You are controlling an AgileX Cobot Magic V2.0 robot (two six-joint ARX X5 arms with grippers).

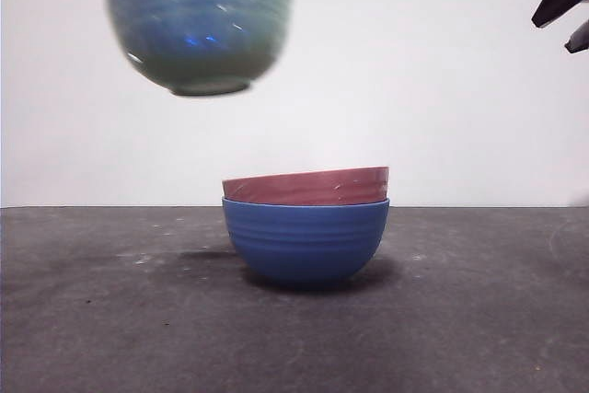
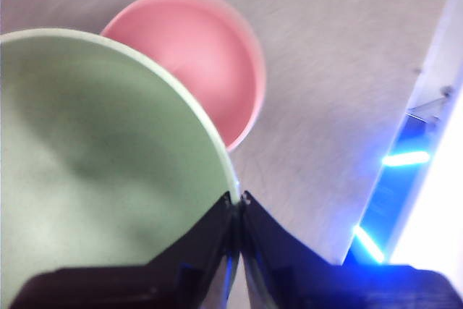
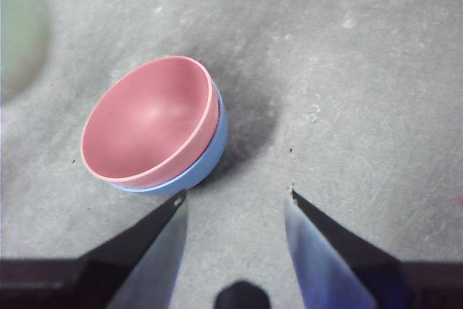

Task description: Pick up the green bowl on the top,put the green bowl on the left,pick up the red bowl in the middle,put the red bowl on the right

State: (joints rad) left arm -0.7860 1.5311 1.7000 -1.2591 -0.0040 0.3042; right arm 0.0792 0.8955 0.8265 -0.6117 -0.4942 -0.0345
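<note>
A glossy, sage-green ribbed bowl [image 1: 200, 25] hung in the air, up and to the left of the blue ribbed bowl [image 1: 306, 241] that sat on the dark grey tabletop [image 1: 110, 319]. The left pincer [image 2: 237, 204] was clamped nearly closed on the green bowl's rim, carrying it mouth-up and roughly level. Being round, it had no long axis. A dusty pinkish-red ribbed bowl [image 1: 306, 187] was nested in the blue bowl, mouth-up, only its rim band showing. The right pincer [image 3: 235, 204] hovered above and just beside the blue bowl, its jaws spread wide and holding nothing. The bare tabletop left of the blue bowl lay below the green bowl, so lowering there looked like the next move.
</note>
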